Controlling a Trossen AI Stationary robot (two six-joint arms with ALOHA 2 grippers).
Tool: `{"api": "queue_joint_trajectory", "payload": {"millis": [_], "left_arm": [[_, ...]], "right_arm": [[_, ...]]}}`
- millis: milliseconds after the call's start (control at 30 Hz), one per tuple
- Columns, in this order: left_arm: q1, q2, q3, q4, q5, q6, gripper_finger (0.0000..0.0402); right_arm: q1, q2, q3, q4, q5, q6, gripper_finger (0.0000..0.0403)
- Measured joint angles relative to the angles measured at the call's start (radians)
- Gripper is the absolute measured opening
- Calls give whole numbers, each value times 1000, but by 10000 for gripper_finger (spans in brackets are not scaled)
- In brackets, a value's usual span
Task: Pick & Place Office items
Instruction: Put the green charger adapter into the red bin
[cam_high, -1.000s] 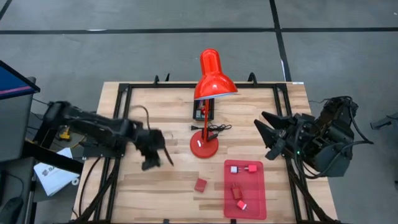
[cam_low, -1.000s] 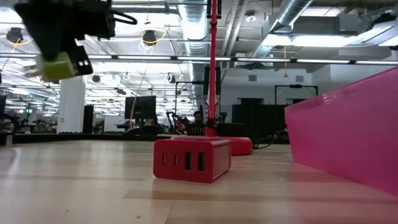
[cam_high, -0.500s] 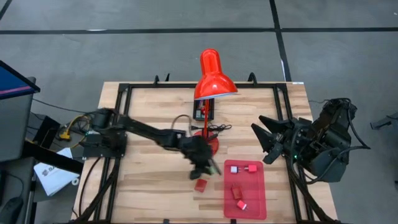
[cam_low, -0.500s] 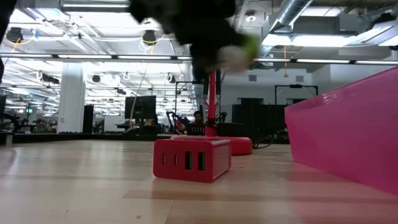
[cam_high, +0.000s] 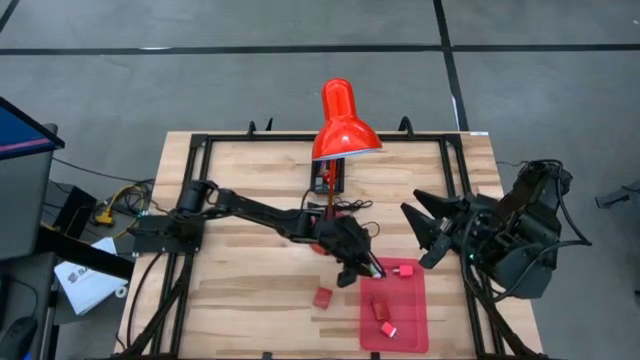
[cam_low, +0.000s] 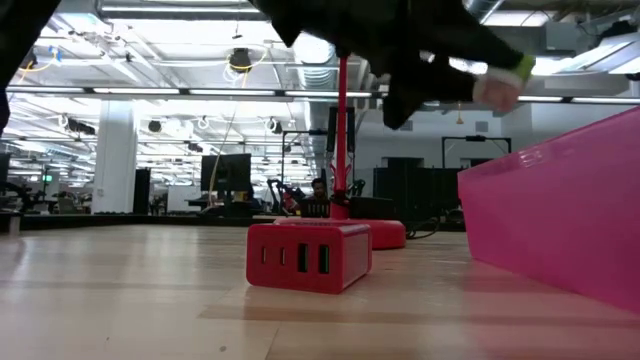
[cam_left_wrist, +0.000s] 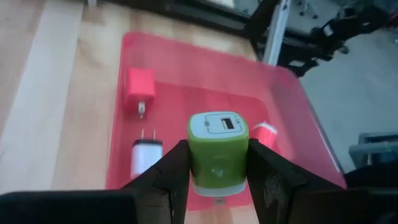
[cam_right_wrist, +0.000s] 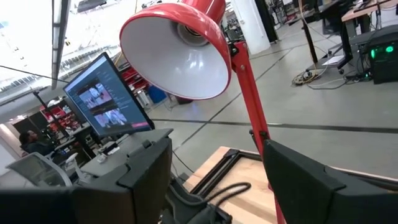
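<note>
My left gripper (cam_high: 366, 268) reaches across the table and hovers over the far left corner of the flat red tray (cam_high: 412, 340), shut on a green and white charger block (cam_left_wrist: 217, 149). The left wrist view shows a red plug block (cam_left_wrist: 140, 87), a white plug block (cam_left_wrist: 146, 157) and a red-white piece (cam_left_wrist: 267, 133) lying flat on the tray floor below it. Another red block (cam_high: 380, 308) lies mid-tray. A red charger block (cam_high: 322, 297) with ports (cam_low: 310, 257) rests on the wood left of the tray. My right gripper (cam_high: 424, 232) waits open near the table's right edge. My left gripper pinches the green charger block by its two opposite side faces (cam_left_wrist: 194, 163), one finger (cam_left_wrist: 163, 180) on each side. The block's white port end (cam_left_wrist: 217, 124) points toward the wrist. It is lifted clear above the tray, seen in the low view as a green-white tip (cam_low: 503, 88).
The tall red desk lamp (cam_high: 340, 125) stands on its round base (cam_low: 385, 235) at the table's middle, close behind my left arm, with a black cord (cam_high: 350, 207) beside it. The tray's pink wall (cam_low: 560, 215) rises at the near right. Bare wood (cam_high: 240, 290) lies left of the red charger.
My left arm has swept from the table's left side toward the right, past the lamp base, and now hangs over the tray's far left corner, carrying the green block shut in its fingers the whole way. The red charger on the wood stayed put.
</note>
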Motion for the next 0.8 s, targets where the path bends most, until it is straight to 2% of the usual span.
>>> {"api": "queue_joint_trajectory", "payload": {"millis": [567, 800], "left_arm": [[-1, 82, 0, 74, -43, -37, 127], [6, 84, 0, 71, -54, -49, 158]], "right_arm": [[-3, 0, 0, -7, 0, 0, 245], [-9, 0, 0, -7, 0, 0, 245]]}}
